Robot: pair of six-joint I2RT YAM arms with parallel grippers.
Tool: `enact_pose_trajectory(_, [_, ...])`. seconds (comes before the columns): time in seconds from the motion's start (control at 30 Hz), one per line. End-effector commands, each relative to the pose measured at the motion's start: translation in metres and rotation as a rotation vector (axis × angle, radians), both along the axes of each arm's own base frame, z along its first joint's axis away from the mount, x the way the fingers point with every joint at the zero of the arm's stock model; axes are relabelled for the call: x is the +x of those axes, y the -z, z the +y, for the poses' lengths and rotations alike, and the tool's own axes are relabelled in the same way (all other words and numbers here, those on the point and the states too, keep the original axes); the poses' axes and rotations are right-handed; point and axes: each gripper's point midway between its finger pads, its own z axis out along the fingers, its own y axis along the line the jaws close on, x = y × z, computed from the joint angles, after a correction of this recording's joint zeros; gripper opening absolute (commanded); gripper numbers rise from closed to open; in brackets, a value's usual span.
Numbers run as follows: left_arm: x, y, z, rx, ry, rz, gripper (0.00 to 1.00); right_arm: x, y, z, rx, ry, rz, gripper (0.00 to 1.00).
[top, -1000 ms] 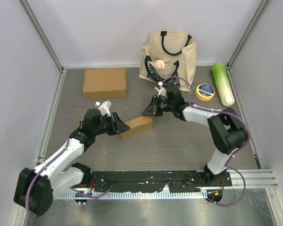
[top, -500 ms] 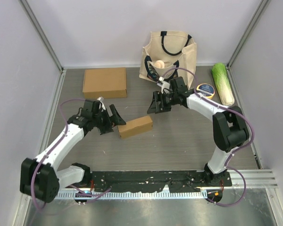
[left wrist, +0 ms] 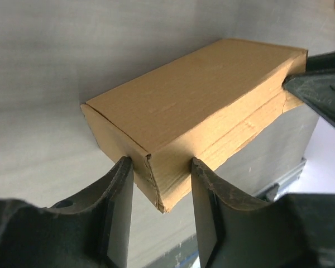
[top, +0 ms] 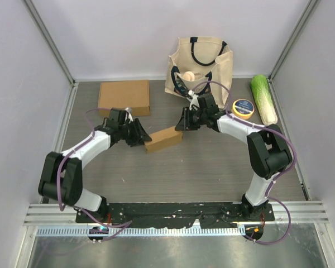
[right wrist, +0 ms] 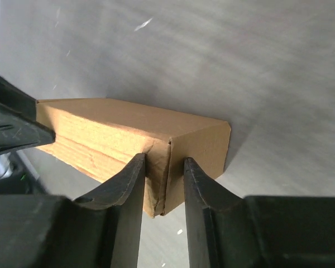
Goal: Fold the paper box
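The paper box [top: 163, 139] is a small closed brown carton lying mid-table, its long side running left to right. My left gripper [top: 138, 135] is at its left end. In the left wrist view the two fingers [left wrist: 120, 184] close on the near left corner of the box [left wrist: 201, 100], one on the end face and one on the long side, with my left gripper [left wrist: 161, 167] not yet shut on it. My right gripper [top: 185, 121] is at the right end. In the right wrist view my right gripper [right wrist: 163, 162] pinches a corner of the box [right wrist: 128, 123] the same way.
A flat brown cardboard box [top: 124, 97] lies at the back left. A cream tote bag [top: 200, 67] stands at the back centre. To its right are a yellow tape roll [top: 243, 109] and a green cabbage [top: 264, 99]. Grey walls close in both sides.
Both grippers opened wide and drew back from the box, then began to close again on its end corners. The box now lies a little farther back on the table.
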Motion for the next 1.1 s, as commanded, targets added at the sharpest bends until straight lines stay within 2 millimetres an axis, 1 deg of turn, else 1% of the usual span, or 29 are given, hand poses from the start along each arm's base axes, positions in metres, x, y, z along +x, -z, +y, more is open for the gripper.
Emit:
enact_pose_trajectory(0.0, [0.084, -0.07, -0.052, -0.083, 0.066, -0.366, 0.4, 0.041, -0.061, 0.013, 0.013, 0.07, -0.29, 0.29])
enact_pose_trajectory(0.03, [0.105, -0.096, -0.066, -0.048, 0.079, -0.466, 0.41, 0.053, -0.072, 0.012, 0.0, 0.089, -0.34, 0.29])
enact_pose_trajectory(0.07, [0.116, -0.083, -0.072, 0.003, 0.086, -0.455, 0.42, 0.06, -0.072, 0.009, -0.025, 0.104, -0.361, 0.31])
enact_pose_trajectory(0.1, [0.125, -0.081, -0.079, 0.035, 0.089, -0.465, 0.41, 0.068, -0.066, 0.004, -0.073, 0.108, -0.395, 0.32])
enact_pose_trajectory(0.13, [0.141, -0.092, -0.086, 0.024, 0.082, -0.494, 0.4, 0.073, -0.062, 0.0, -0.098, 0.125, -0.409, 0.33])
enact_pose_trajectory(0.17, [0.149, -0.065, -0.092, 0.03, 0.085, -0.441, 0.38, 0.076, -0.057, -0.006, -0.132, 0.146, -0.418, 0.34])
enact_pose_trajectory(0.2, [0.15, -0.063, -0.099, -0.002, 0.091, -0.419, 0.36, 0.083, -0.054, -0.01, -0.158, 0.161, -0.454, 0.35])
enact_pose_trajectory(0.23, [0.146, -0.055, -0.105, -0.016, 0.096, -0.397, 0.33, 0.08, -0.04, -0.018, -0.189, 0.177, -0.448, 0.37])
enact_pose_trajectory(0.27, [0.133, -0.04, -0.109, 0.015, 0.107, -0.384, 0.33, 0.08, -0.043, -0.022, -0.183, 0.201, -0.471, 0.49])
enact_pose_trajectory(0.3, [0.127, -0.034, -0.105, 0.057, 0.097, -0.392, 0.39, 0.072, -0.024, -0.032, -0.222, 0.222, -0.445, 0.54])
enact_pose_trajectory(0.33, [0.127, -0.028, -0.094, 0.121, 0.053, -0.405, 0.49, 0.067, -0.02, -0.038, -0.242, 0.245, -0.435, 0.64])
enact_pose_trajectory(0.37, [0.115, -0.024, -0.079, 0.151, 0.03, -0.394, 0.63, 0.059, -0.017, -0.04, -0.254, 0.258, -0.423, 0.69])
enact_pose_trajectory(0.4, [0.109, -0.028, -0.068, 0.183, 0.01, -0.402, 0.81, 0.044, -0.018, -0.051, -0.273, 0.293, -0.395, 0.73])
enact_pose_trajectory(0.43, [0.101, -0.025, -0.041, 0.294, -0.037, -0.393, 0.9, 0.047, -0.021, -0.076, -0.363, 0.42, -0.407, 0.79])
enact_pose_trajectory(0.47, [0.085, -0.053, -0.024, 0.288, -0.076, -0.445, 0.95, 0.038, -0.02, -0.092, -0.418, 0.479, -0.368, 0.8])
enact_pose_trajectory(0.5, [0.075, -0.064, -0.016, 0.277, -0.085, -0.468, 0.96, 0.019, -0.034, -0.109, -0.461, 0.504, -0.355, 0.8])
enact_pose_trajectory(0.57, [0.052, -0.086, -0.007, 0.245, -0.073, -0.514, 0.96, -0.002, -0.048, -0.122, -0.481, 0.522, -0.37, 0.81])
enact_pose_trajectory(0.6, [0.038, -0.114, 0.0, 0.216, -0.075, -0.569, 0.96, -0.01, -0.055, -0.126, -0.464, 0.539, -0.362, 0.81])
enact_pose_trajectory(0.63, [0.02, -0.117, 0.007, 0.223, -0.059, -0.551, 0.97, -0.022, -0.08, -0.126, -0.382, 0.56, -0.374, 0.81])
enact_pose_trajectory(0.67, [0.009, -0.125, 0.011, 0.216, -0.044, -0.565, 0.98, -0.036, -0.082, -0.133, -0.394, 0.551, -0.348, 0.81])
enact_pose_trajectory(0.7, [-0.005, -0.151, 0.018, 0.186, -0.045, -0.632, 0.99, -0.045, -0.087, -0.136, -0.383, 0.553, -0.349, 0.81])
enact_pose_trajectory(0.73, [-0.018, -0.151, 0.025, 0.206, -0.027, -0.62, 0.99, -0.056, -0.112, -0.144, -0.326, 0.582, -0.398, 0.89])
enact_pose_trajectory(0.8, [-0.032, -0.18, 0.036, 0.2, -0.027, -0.687, 1.0, -0.074, -0.119, -0.155, -0.308, 0.591, -0.402, 0.98])
enact_pose_trajectory(0.83, [-0.04, -0.182, 0.042, 0.215, -0.031, -0.674, 1.0, -0.079, -0.126, -0.159, -0.286, 0.605, -0.412, 0.99])
enact_pose_trajectory(0.9, [-0.047, -0.204, 0.046, 0.181, -0.05, -0.722, 1.0, -0.096, -0.157, -0.168, -0.197, 0.639, -0.47, 0.99])
enact_pose_trajectory(0.93, [-0.053, -0.223, 0.048, 0.14, -0.066, -0.785, 1.0, -0.103, -0.168, -0.17, -0.159, 0.641, -0.491, 0.99])
enact_pose_trajectory(0.97, [-0.056, -0.236, 0.048, 0.111, -0.079, -0.818, 1.0, -0.117, -0.198, -0.175, -0.06, 0.645, -0.571, 0.99])
enact_pose_trajectory(1.0, [-0.059, -0.247, 0.049, 0.088, -0.09, -0.853, 1.0, -0.124, -0.217, -0.18, -0.002, 0.67, -0.606, 0.99])
enact_pose_trajectory(1.07, [-0.072, -0.282, 0.049, 0.017, -0.082, -0.972, 1.0, -0.141, -0.257, -0.186, 0.111, 0.674, -0.71, 0.99])
